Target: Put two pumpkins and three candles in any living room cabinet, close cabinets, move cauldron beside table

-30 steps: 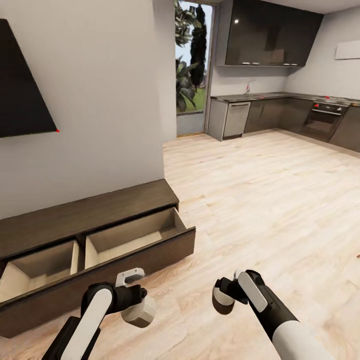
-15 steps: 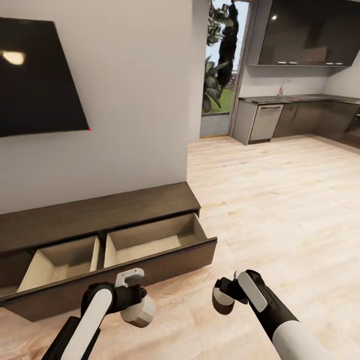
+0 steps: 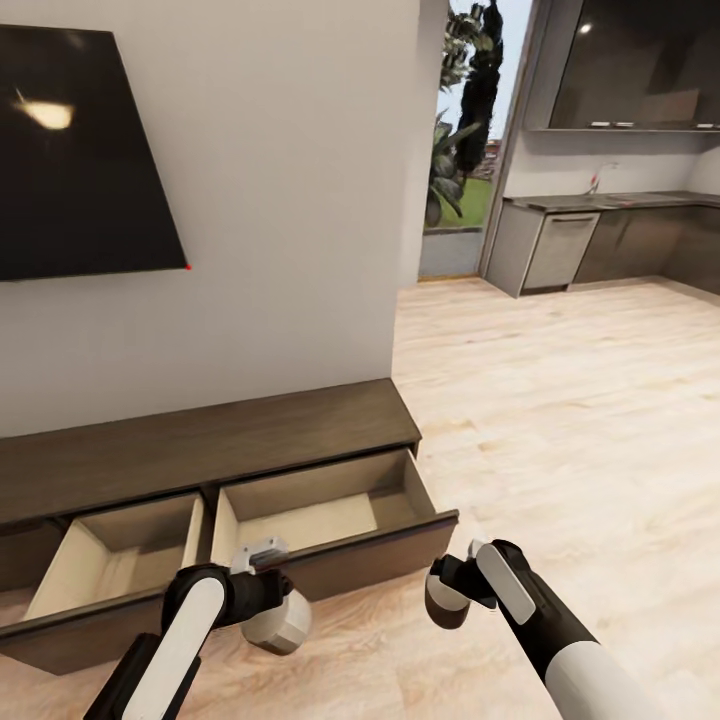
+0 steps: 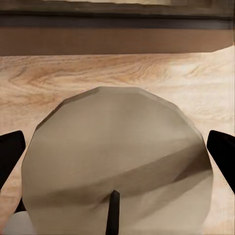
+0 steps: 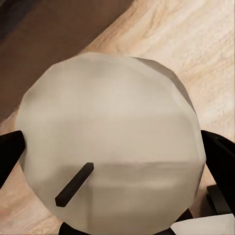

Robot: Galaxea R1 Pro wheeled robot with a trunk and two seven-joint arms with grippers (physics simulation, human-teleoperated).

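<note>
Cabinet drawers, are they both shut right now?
No, both drawers of the cabinet stand pulled out, their pale insides showing in the head view.

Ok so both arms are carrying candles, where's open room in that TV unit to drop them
Both open drawers of the cabinet look bare inside: the right compartment, bordered by its front panel and the centre divider, and the left compartment beyond that divider. The left candle and right candle fill the jaws; the cabinet's plank top also looks free.
</note>
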